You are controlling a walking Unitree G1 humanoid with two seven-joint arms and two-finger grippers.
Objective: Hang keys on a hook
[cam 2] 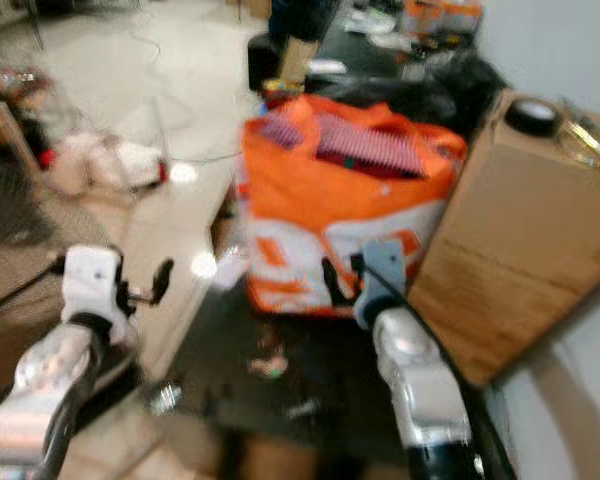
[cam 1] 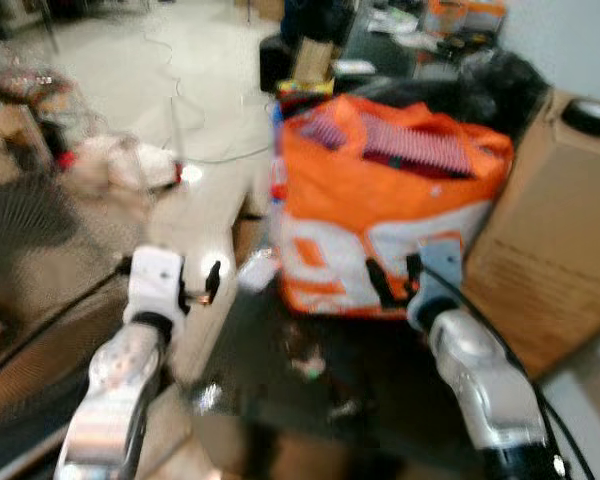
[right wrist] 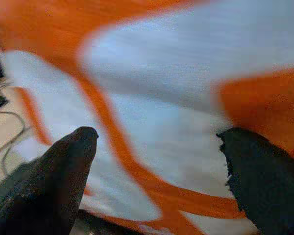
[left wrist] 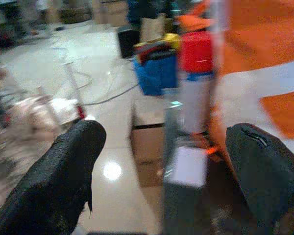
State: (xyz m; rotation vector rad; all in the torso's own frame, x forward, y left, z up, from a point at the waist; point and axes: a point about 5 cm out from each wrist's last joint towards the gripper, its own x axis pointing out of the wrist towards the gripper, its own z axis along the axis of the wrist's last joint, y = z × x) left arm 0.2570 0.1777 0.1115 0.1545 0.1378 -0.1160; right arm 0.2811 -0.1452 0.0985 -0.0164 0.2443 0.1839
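Views blurred, likely walking. Cardboard box [cam 1: 555, 240] at 3 o'clock. Orange bag [cam 1: 385, 210] at 12, on table. Right gripper [cam 1: 395, 280] just before bag, fingers wide, empty. Left gripper [cam 1: 198, 282] at 9, wide, empty. Keys, hook: cannot make out.

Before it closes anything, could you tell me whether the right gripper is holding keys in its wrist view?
No, the right gripper stands open and empty, facing the orange and white fabric bag.

Glossy pale tiled floor [cam 1: 130, 80], big orange-and-white fabric bag [cam 1: 380, 215] at centre, tall brown cardboard box [cam 1: 550, 270] right, pale cable [cam 1: 195, 150] far left
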